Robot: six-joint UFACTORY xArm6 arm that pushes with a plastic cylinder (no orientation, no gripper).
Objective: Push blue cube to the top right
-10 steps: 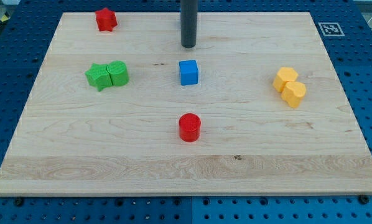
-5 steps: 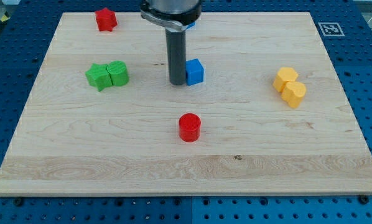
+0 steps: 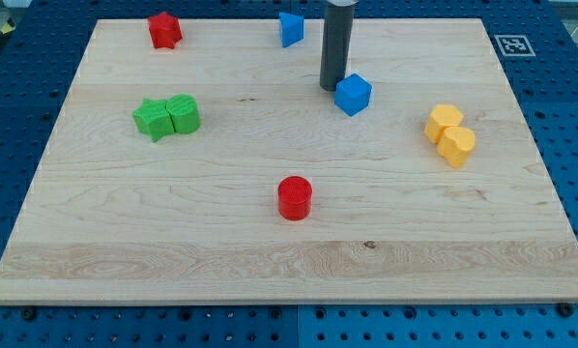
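The blue cube (image 3: 353, 94) sits on the wooden board (image 3: 270, 251), right of centre in the upper half, turned corner-on. My tip (image 3: 332, 89) stands right against its left side, touching or almost touching it. The dark rod rises from there out of the view's top.
A second blue block (image 3: 290, 28) lies near the top edge, left of the rod. A red block (image 3: 163, 30) is at the top left. Two green blocks (image 3: 166, 117) sit together at the left. Two yellow blocks (image 3: 449, 134) sit together at the right. A red cylinder (image 3: 294, 197) is below centre.
The blue cube has slid right and up and turned. My tip came to its left side, then followed it right and up. The second blue block is now uncovered.
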